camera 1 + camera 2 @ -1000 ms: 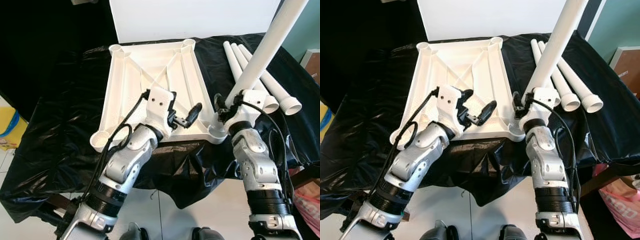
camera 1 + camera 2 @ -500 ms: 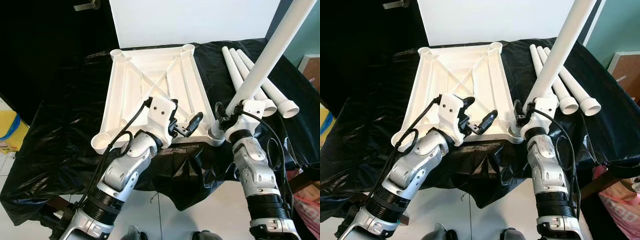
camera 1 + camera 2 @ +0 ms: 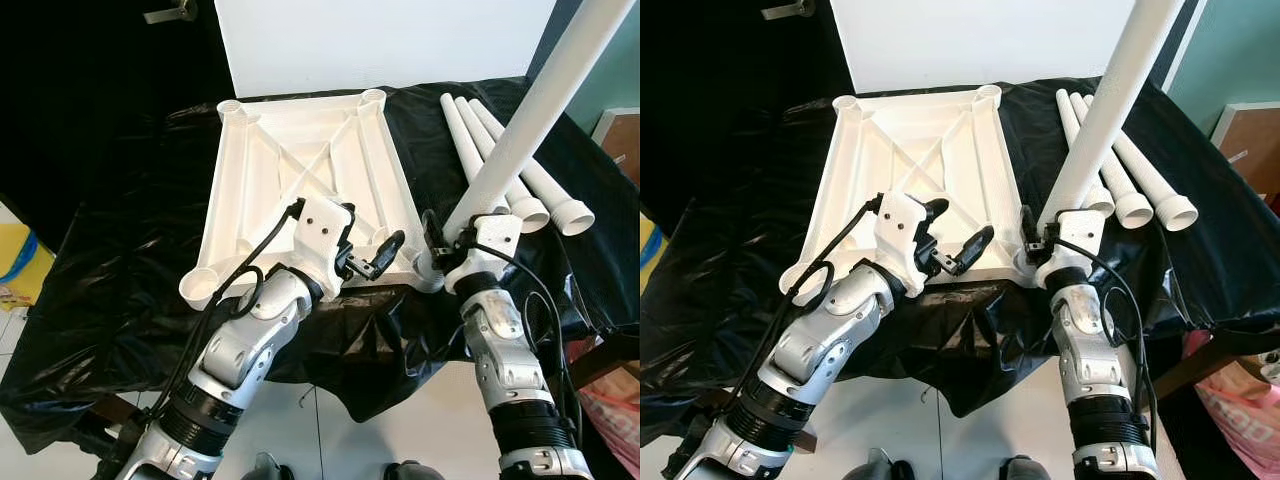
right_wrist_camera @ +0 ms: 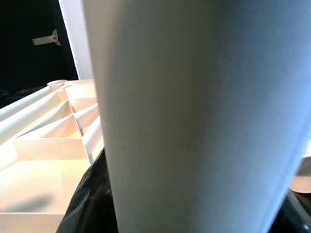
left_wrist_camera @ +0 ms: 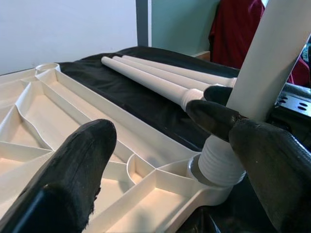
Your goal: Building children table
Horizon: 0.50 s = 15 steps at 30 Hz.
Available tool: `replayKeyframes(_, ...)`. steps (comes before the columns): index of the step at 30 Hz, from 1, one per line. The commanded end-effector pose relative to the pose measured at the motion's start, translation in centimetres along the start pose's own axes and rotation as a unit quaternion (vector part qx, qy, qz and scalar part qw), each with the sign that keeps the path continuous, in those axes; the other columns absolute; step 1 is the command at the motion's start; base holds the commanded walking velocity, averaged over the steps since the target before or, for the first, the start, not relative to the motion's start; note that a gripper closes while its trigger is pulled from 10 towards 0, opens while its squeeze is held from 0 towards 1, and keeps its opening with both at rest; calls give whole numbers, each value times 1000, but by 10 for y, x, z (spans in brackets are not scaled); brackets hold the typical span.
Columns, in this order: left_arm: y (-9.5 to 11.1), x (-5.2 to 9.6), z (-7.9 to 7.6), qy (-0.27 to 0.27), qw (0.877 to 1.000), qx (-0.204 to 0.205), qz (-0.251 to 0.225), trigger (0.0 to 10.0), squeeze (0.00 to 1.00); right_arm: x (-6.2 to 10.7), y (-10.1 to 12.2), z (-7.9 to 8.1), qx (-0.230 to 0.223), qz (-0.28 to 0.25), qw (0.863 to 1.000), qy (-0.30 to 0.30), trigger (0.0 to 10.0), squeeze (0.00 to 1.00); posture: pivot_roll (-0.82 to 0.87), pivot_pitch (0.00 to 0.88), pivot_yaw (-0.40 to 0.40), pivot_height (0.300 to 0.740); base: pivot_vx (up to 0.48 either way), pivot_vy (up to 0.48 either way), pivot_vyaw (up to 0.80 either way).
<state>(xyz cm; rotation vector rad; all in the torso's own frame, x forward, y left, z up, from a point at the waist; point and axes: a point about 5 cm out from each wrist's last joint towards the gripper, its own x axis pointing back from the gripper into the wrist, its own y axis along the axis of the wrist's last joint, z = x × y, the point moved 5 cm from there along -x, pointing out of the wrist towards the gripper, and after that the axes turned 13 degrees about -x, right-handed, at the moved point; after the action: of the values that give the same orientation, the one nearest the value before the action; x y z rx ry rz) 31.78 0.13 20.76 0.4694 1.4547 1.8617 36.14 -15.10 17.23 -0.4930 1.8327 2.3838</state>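
I've got the white tabletop lying upside down on the black sheet, ribs up, w/ round leg sockets at its corners. R gripper is clamped on a white table leg near its lower end; leg stands tilted, top leaning away to the right, threaded end sitting in the near-right corner socket. In the right wrist view the leg is up against the lens, so I read the grip from the head cams. L gripper hovers over the tabletop's near edge, just beside that same socket, fingers spread apart, holding nothing. Three more legs lie side by side on the sheet to the right of the tabletop, their near ends close by the R gripper. White board stands behind the table.
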Motion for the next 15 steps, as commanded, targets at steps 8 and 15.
replayKeyframes(8, -2, 5, -23, -93, 996, 1, -1, 10000, 0, 0, -19, -6, -7, 26, 1000, -5, 10000, 0, -122, 100, 40, 740, 0, 0, 0)
replayKeyframes(15, -3, 6, -25, -97, 995, -4, 4, 10000, 0, -9, -19, -4, -5, 29, 1000, 5, 10000, 0, -118, 106, 41, 740, 0, 0, 0)
